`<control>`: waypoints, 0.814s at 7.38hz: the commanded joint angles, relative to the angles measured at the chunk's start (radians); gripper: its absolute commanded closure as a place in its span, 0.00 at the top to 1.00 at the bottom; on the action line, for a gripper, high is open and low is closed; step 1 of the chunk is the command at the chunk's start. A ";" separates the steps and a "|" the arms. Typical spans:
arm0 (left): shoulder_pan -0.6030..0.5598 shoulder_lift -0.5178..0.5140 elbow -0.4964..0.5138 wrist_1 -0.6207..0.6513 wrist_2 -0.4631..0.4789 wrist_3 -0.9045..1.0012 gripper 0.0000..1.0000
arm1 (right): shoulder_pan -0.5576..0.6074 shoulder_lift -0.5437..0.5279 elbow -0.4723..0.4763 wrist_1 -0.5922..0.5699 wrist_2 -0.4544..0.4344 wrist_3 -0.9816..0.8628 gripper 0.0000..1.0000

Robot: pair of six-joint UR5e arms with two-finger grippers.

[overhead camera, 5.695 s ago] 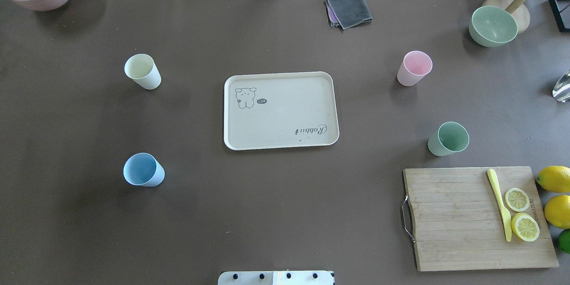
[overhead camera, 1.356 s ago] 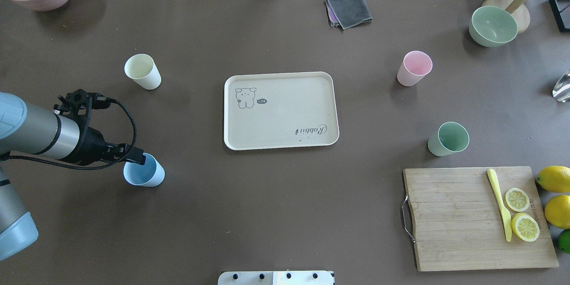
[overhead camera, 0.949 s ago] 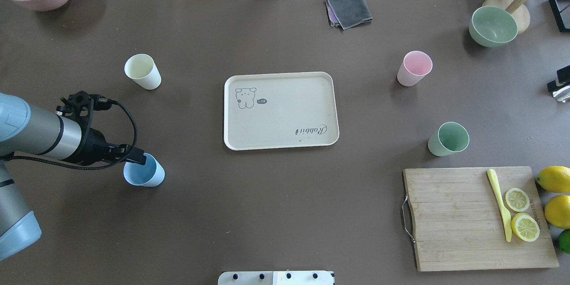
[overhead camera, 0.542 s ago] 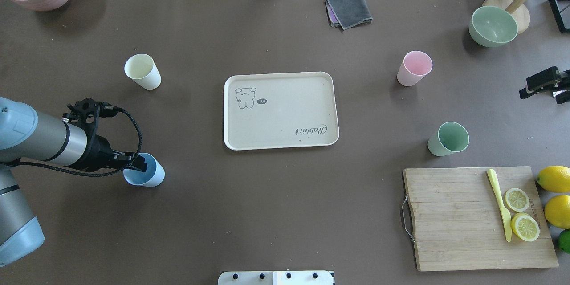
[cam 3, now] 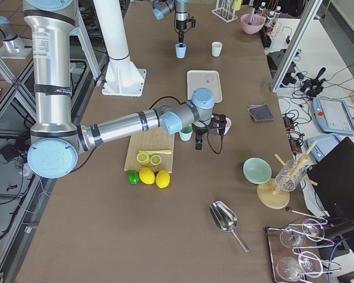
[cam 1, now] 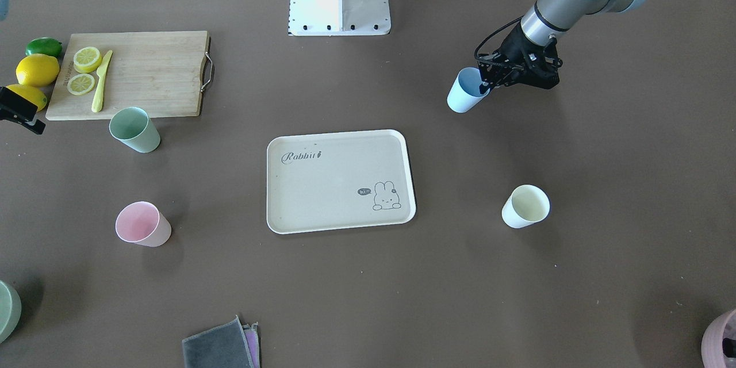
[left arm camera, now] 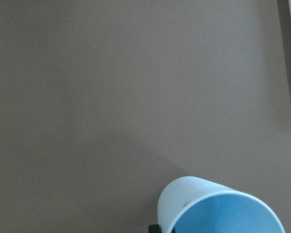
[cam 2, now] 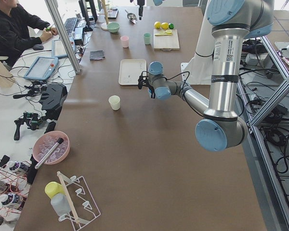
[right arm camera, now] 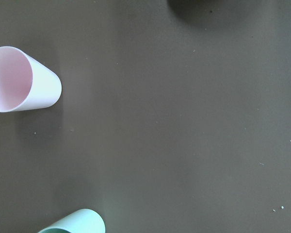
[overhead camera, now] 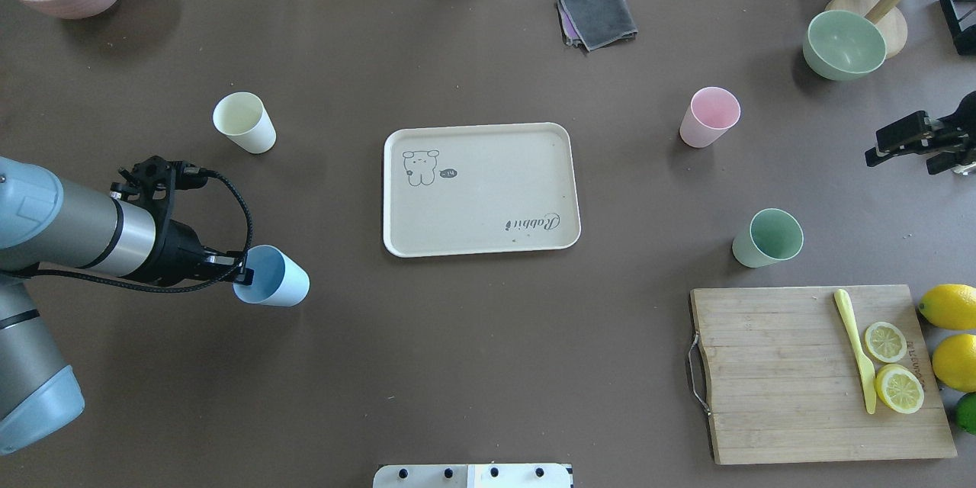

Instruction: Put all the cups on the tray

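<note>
Brown tabletop (overhead camera: 457,374) carries all items. Lower left: left tool (overhead camera: 242,274) clamps the blue cup (overhead camera: 276,287) by its rim. Upper left: cream cup (overhead camera: 244,123). Centre: tray (overhead camera: 488,191). Right of it: pink cup (overhead camera: 710,117), green cup (overhead camera: 768,238). Right edge: right tool (overhead camera: 900,143), open and empty.
</note>
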 commanded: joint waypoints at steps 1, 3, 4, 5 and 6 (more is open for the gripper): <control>-0.018 -0.136 0.032 0.041 0.001 -0.077 0.00 | -0.037 0.008 0.002 0.000 -0.049 0.003 1.00; -0.013 -0.331 0.095 0.195 0.040 -0.111 0.00 | -0.099 0.020 0.002 0.038 -0.086 0.031 1.00; -0.005 -0.393 0.133 0.228 0.074 -0.115 0.00 | -0.152 0.035 0.000 0.073 -0.124 0.093 1.00; -0.004 -0.407 0.146 0.228 0.076 -0.115 0.00 | -0.209 0.037 -0.001 0.086 -0.165 0.097 1.00; -0.004 -0.409 0.149 0.234 0.076 -0.115 0.00 | -0.249 0.037 -0.007 0.086 -0.178 0.097 1.00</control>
